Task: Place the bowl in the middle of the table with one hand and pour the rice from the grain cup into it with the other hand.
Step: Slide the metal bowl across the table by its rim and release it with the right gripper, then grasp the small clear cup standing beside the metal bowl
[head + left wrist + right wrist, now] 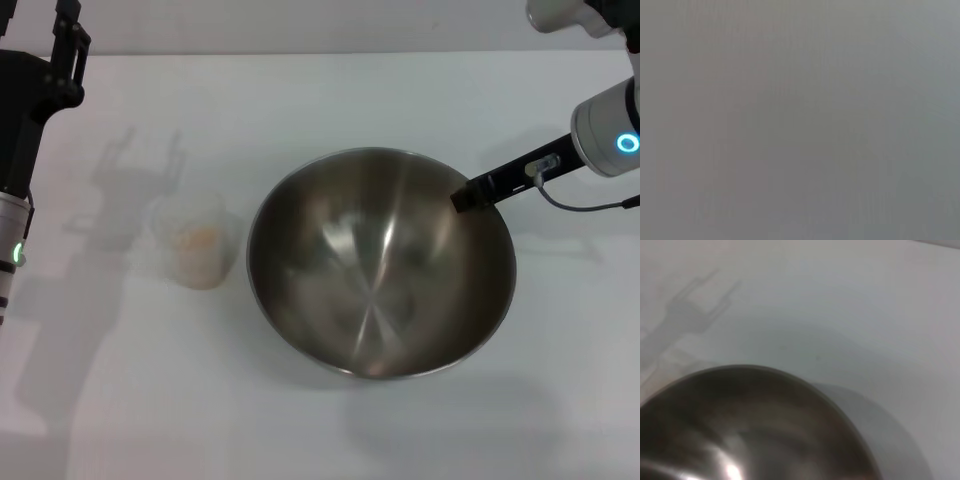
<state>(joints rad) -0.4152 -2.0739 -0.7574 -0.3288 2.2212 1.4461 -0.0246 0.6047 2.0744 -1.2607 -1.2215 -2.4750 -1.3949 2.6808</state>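
The white table [330, 100] filled your whole head view, plain and smooth, with soft shadows of the arms lying across it. Your right gripper [468, 194] reached in from the far right side, its black fingers at the far right rim of the bowl [380, 262]; they appeared closed over that rim, one finger showing inside the wall, though you could not see the outer finger clearly. The bowl sat on the table just below and inward of that gripper, upright, its shiny inside bare. From your right wrist view you saw only the bowl's rim [755, 405] and the table [850, 305] beyond it.

Your left gripper [68, 45] hung raised at the far left edge, its fingers partly open and holding nothing. The grain cup [197, 242] stood upright nearer to you than that gripper and toward the bowl, just beside the bowl's left wall without touching it, with the rice [198, 243] a pale mass inside. Your left wrist view showed only flat grey.
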